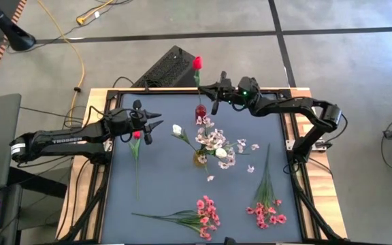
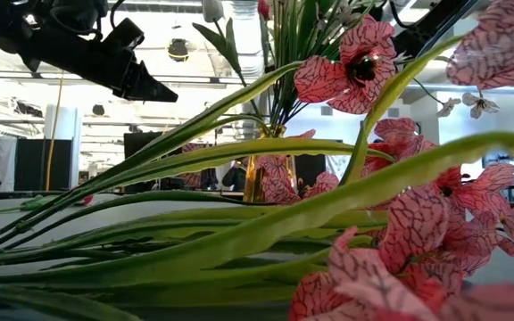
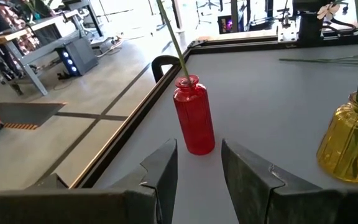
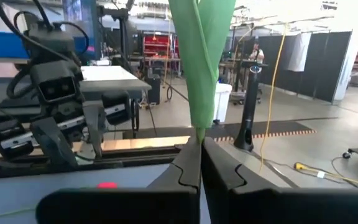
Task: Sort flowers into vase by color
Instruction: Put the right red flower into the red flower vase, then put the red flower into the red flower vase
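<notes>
Right pincer [image 1: 216,90] clamps red rosebud stem [image 1: 197,76] upright in red vase's neck; left pincer [image 1: 156,123] gapes empty beside, waiting.

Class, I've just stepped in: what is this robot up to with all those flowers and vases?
The right gripper is shut on the stem of a red flower standing in the red vase at the far edge of the table. The left gripper hovers open nearby, above another red flower lying flat. A yellow vase in the middle holds pale and white blossoms. Two bright pink sprays lie unsorted along the near edge.
</notes>
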{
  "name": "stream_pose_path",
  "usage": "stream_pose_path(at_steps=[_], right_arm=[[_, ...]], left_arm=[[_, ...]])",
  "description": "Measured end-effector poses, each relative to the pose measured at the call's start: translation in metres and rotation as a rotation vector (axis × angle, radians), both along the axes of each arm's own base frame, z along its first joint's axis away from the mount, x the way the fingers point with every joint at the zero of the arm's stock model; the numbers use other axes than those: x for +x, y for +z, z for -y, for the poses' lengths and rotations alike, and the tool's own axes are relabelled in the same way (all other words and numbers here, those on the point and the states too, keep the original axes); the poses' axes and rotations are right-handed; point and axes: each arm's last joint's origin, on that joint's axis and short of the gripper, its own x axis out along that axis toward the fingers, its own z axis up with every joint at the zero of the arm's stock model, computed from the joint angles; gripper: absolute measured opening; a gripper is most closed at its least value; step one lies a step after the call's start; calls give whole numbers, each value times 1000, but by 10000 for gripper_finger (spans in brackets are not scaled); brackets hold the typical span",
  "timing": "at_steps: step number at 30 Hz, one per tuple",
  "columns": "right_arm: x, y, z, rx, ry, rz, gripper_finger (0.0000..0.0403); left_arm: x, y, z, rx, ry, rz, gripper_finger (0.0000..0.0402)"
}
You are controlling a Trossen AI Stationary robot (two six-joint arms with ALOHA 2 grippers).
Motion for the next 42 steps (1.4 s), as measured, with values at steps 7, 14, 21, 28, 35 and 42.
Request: stream_pose_path(at_steps=[7,14,21,28,35,42], right_arm=[[0,-5,0,22,2,-46,50],[1,-6,0,26,2,-53,53],[1,-6,0,41,3,-53,67],[0,-10,1,62,1,-89,138],[-8,-8,1,147,-11,-281,212],[-21,8,-6,156,-12,-434,234]], left_arm=[[0,-1,0,-3,0,-8,115],[0,-2,0,-6,0,-15,115],[0,-2,0,-7,0,-17,115],[0,-2,0,-8,0,-20,115],[0,-2,0,-10,0,-21,115],[0,-2,0,-25,-1,-15,115]])
